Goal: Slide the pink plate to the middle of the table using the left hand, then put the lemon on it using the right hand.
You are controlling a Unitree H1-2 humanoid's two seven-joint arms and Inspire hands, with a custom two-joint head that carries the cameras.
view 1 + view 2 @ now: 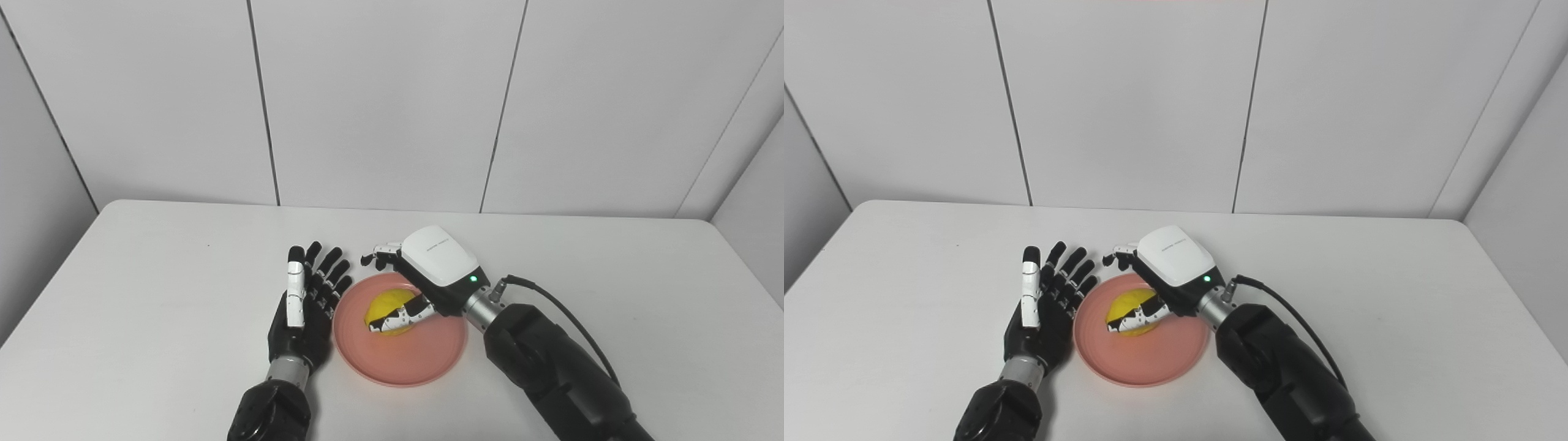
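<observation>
The pink plate (pixel 422 358) lies near the middle of the table, towards the front. The yellow lemon (pixel 389 306) rests on it, left of its centre. My right hand (pixel 429 269) hovers over the lemon, palm down. Its thumb lies across the lemon's front, and its fingers (pixel 380 252) curl above the plate's far rim, apart from the lemon. My left hand (pixel 306 300) is open with its fingers straight and spread, lying right beside the plate's left rim, palm up and tilted towards the plate. It holds nothing.
The white table (pixel 153 294) carries nothing else. White wall panels stand behind its far edge. A black cable (pixel 569 318) loops from my right wrist over the table on the right.
</observation>
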